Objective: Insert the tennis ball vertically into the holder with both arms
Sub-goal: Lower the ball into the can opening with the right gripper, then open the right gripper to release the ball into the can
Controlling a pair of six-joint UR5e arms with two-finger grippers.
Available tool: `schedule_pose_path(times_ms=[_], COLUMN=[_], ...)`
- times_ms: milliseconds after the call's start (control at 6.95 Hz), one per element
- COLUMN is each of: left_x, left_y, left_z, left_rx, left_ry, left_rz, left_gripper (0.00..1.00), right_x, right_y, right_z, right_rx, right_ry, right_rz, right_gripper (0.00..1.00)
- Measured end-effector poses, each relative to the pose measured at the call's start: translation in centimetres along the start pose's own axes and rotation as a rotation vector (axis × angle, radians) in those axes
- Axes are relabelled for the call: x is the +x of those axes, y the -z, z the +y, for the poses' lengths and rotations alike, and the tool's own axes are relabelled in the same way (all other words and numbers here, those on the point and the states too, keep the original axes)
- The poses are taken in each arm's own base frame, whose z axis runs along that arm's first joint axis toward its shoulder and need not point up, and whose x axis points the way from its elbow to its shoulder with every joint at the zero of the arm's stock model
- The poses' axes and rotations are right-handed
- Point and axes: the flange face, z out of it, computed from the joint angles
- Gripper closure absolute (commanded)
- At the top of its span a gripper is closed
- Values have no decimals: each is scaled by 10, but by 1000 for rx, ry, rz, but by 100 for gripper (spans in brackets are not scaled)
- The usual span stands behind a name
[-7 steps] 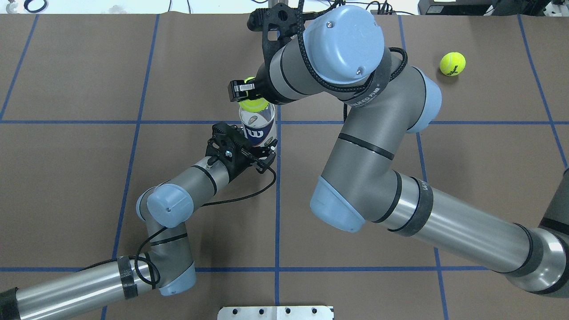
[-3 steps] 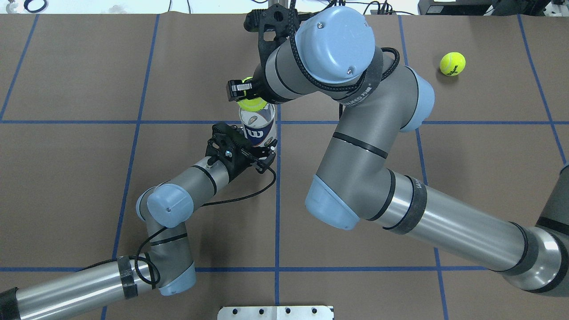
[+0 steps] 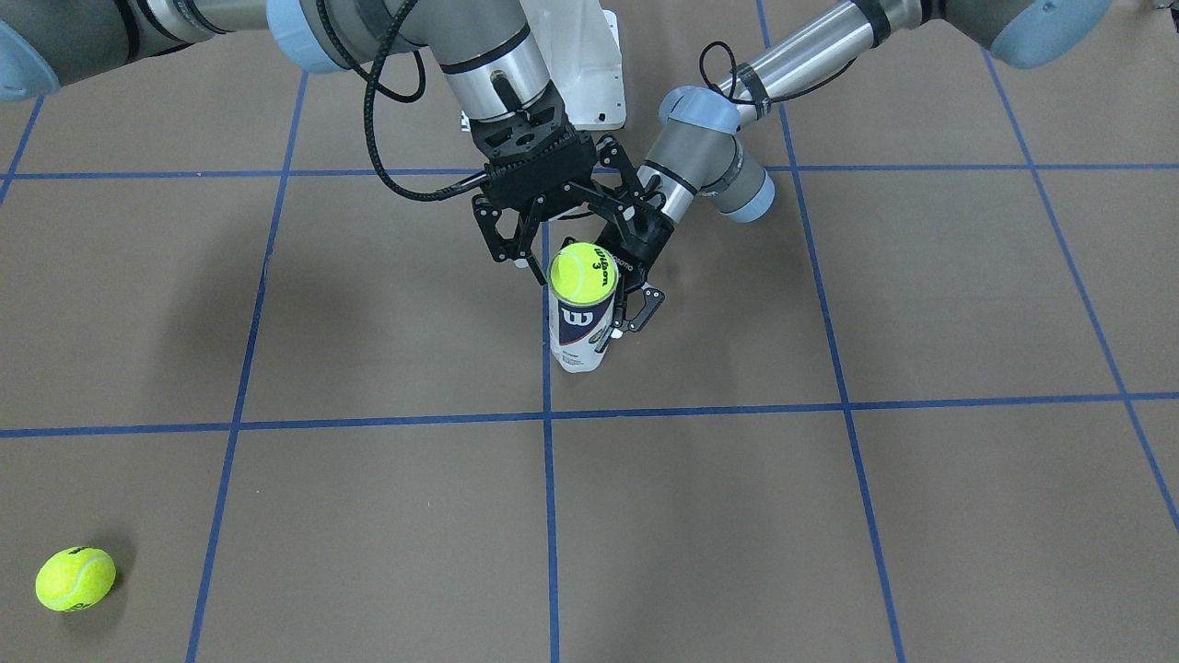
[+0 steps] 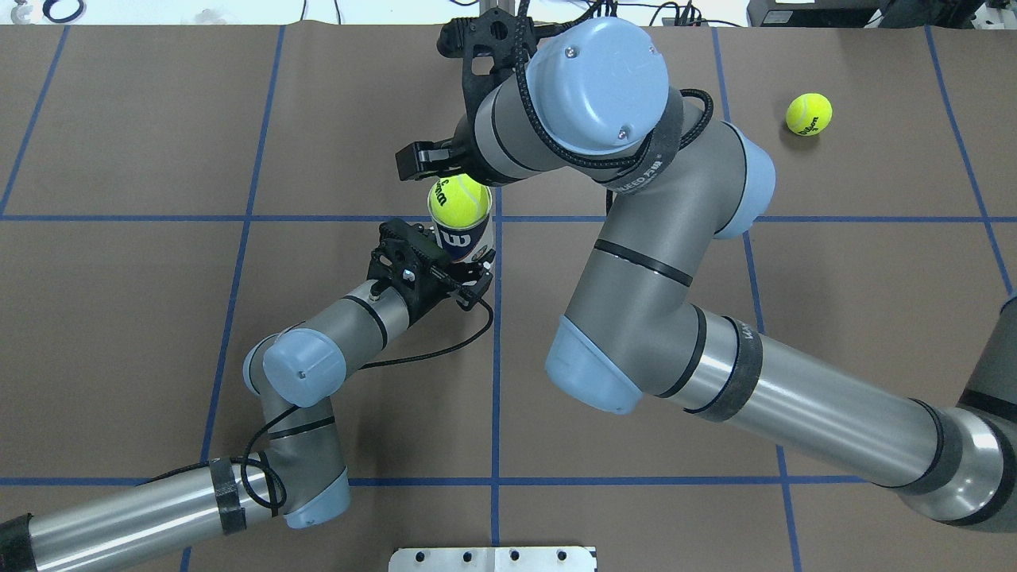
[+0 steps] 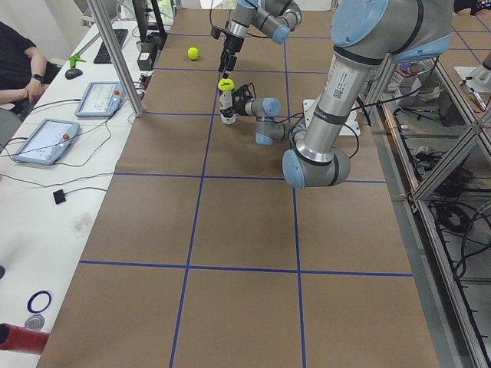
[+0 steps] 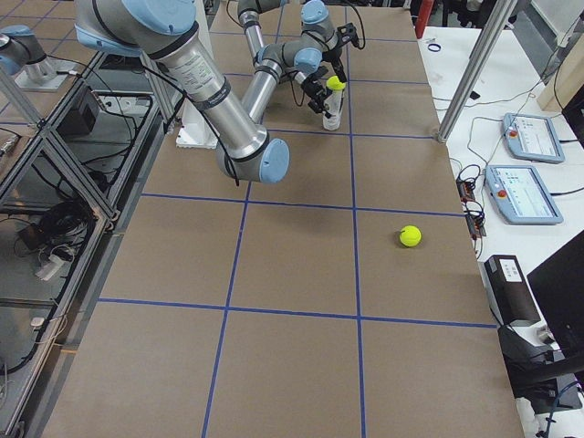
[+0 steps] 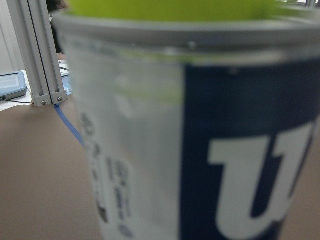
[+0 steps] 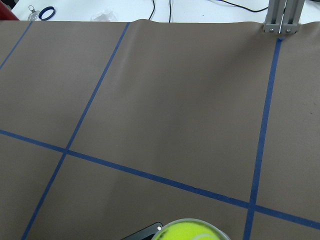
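Observation:
The holder [image 4: 463,238] is a clear can with a navy "W" label, standing upright near the table's middle; it also shows in the front view [image 3: 577,336] and fills the left wrist view [image 7: 200,140]. My left gripper [image 4: 469,274] is shut on its lower side [image 3: 622,308]. A yellow-green tennis ball [image 4: 458,200] sits in the can's mouth [image 3: 582,272], with its top above the rim [image 7: 170,7]. My right gripper [image 4: 449,171] hangs just above and behind it, jaws open, free of the ball [image 8: 192,231].
A second tennis ball [image 4: 809,114] lies loose at the far right of the table [image 3: 75,578]. The white pedestal base [image 4: 493,558] is at the near edge. Tablets and an operator [image 5: 23,54] are beyond the far edge.
My right gripper has opened and let go of the ball. The ball has dropped into the can's mouth. The left gripper and can have not moved.

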Motion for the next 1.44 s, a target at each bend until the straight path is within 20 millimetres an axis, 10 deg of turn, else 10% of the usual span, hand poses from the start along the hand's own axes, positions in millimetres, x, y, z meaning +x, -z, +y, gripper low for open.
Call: schedule_pose_path(times_ms=[431,863,1294,1438], left_x=[0,-1,0,0], left_y=[0,0,0,0], left_z=[-2,-2,-2,-3], left_rx=[3,4,4,5], left_ry=[0,-4,-3,-3], left_rz=[0,-1,0,0], left_gripper=[2,3,7,3], right_x=[-2,-4,5,20], right_y=[4,7,13,14], right_z=[0,0,-6,-13], right_rx=[7,13,25,33], right_ry=[0,0,-6,-11], right_rz=[-7,-15,-9,10], right_gripper=[1,3,36,24])
